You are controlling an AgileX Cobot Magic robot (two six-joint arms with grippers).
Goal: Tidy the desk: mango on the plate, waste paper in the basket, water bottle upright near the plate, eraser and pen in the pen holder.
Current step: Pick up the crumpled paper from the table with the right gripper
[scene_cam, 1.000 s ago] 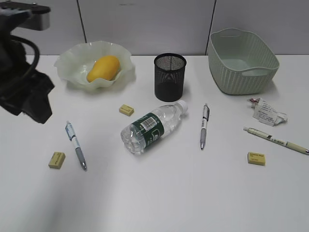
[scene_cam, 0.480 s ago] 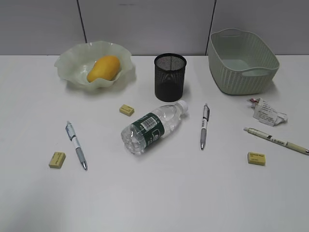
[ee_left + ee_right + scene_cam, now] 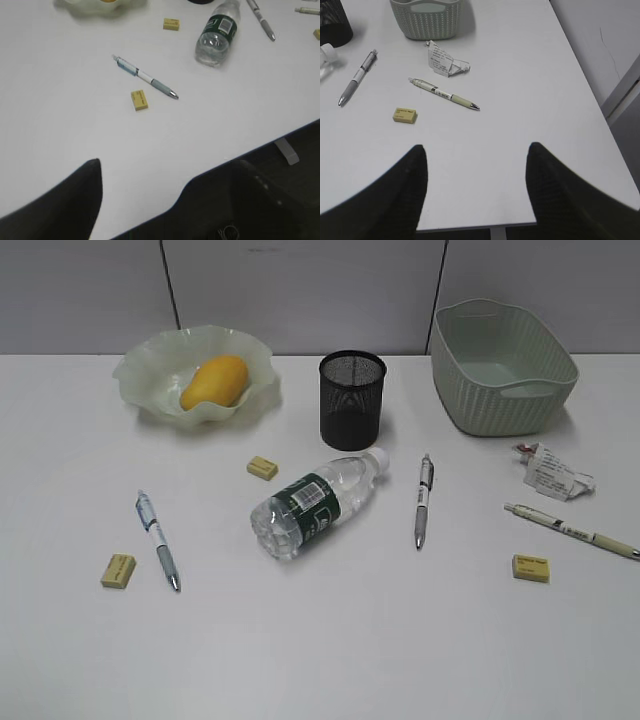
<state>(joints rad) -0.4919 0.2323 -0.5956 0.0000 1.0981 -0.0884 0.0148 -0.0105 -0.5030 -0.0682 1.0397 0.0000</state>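
Exterior view: from the desk's front edge, chest height, slanting down toward the wall at 12 o'clock; the tabletop runs out of view left, right and bottom, no arm showing.
Left wrist view: high over the front-left corner, well back, facing 1 o'clock; the left gripper's fingers frame the bottom edge.
Right wrist view: over the front-right edge, nearer the surface, facing 12 o'clock toward the basket.
Shared, exterior and left wrist: water bottle, blue pen.
Shared, exterior and right wrist: waste paper.
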